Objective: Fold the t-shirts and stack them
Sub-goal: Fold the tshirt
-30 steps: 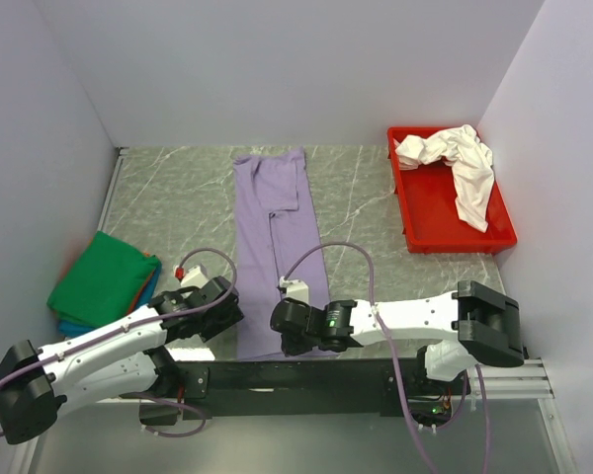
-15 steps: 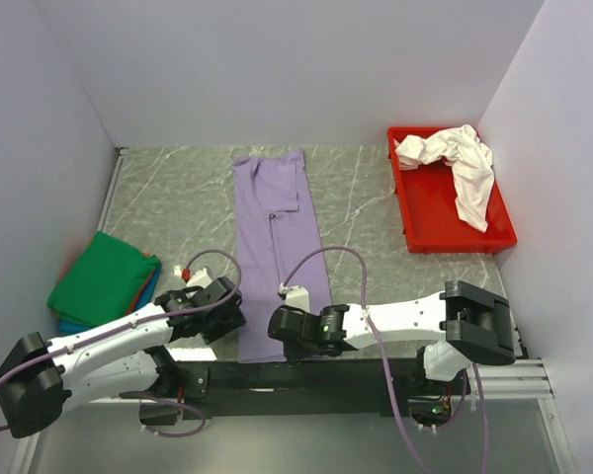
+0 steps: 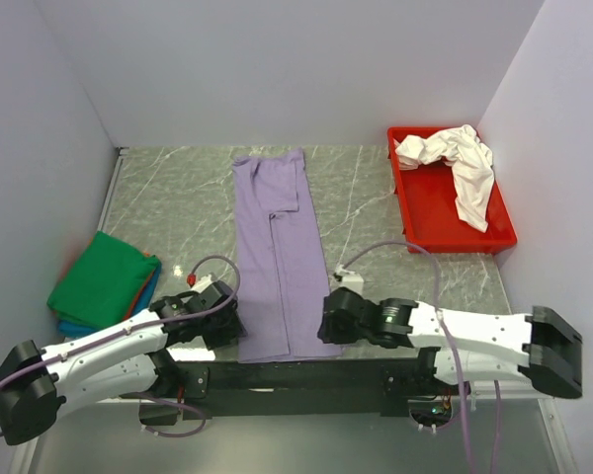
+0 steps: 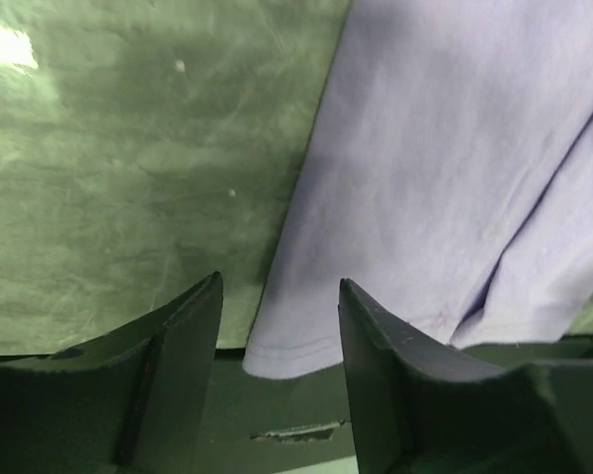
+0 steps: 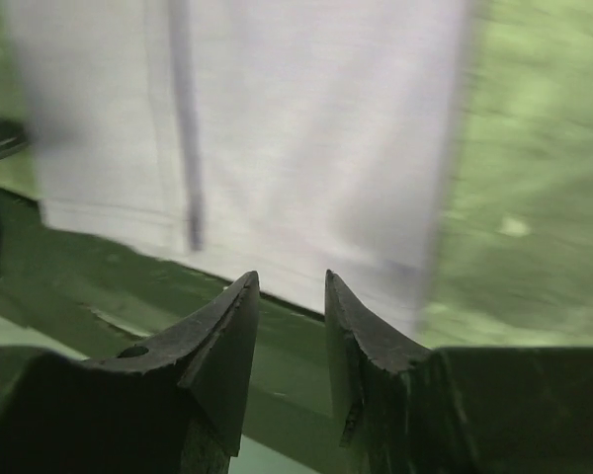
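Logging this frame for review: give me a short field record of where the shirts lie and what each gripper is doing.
lavender cloth t-shirt: flat on the marble table, a long narrow strip, centre
green folded t-shirt: topping a pile, table's left edge
white crumpled t-shirt: in red plastic tray, far right
left gripper: open, at lavender hem's near-left corner
right gripper: open, empty, at hem's near-right corner

A lavender shirt [image 3: 277, 257], green shirt [image 3: 99, 279], white shirt [image 3: 465, 168], perhaps a blue shirt [image 3: 76, 326]; red tray [image 3: 430, 212].

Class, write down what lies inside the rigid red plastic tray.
A crumpled creamy white t-shirt lies in the rigid red plastic tray. Whatever is beneath the shirt is covered.
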Action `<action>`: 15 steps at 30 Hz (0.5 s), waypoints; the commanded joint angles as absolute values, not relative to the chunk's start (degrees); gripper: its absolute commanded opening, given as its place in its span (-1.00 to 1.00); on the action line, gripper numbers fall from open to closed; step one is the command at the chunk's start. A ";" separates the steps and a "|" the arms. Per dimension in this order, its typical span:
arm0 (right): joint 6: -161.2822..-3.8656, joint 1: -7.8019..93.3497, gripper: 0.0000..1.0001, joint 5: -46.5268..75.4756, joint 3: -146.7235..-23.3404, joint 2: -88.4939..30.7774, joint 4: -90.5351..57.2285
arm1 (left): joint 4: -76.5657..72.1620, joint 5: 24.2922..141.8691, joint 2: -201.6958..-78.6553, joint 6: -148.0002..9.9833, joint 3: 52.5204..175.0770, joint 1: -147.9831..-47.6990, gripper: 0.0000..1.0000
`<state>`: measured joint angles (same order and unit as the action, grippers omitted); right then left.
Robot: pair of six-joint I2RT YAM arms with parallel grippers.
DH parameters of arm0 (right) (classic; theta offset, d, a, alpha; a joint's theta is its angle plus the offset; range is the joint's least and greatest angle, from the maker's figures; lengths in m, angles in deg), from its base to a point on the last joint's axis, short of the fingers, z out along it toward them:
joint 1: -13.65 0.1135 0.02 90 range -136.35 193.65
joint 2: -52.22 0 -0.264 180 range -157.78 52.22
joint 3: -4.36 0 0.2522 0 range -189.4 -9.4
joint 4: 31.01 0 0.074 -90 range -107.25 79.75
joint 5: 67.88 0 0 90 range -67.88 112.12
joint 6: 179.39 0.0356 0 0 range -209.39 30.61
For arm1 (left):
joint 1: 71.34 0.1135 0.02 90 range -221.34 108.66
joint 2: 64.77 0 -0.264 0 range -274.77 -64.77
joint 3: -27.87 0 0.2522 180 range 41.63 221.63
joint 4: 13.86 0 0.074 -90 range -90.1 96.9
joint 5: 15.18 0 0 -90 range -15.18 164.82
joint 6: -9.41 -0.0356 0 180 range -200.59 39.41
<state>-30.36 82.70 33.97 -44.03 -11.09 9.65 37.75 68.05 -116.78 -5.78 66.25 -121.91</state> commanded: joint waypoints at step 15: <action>-30.85 70.87 -0.21 23.00 -28.56 4.59 9.48 | 36.29 73.85 -113.46 -5.97 62.46 -123.02 -0.57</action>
<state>-30.39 71.60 25.45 -29.54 4.32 11.42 37.64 72.32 -112.78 -5.98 63.02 -122.52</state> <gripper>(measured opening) 0.400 0.221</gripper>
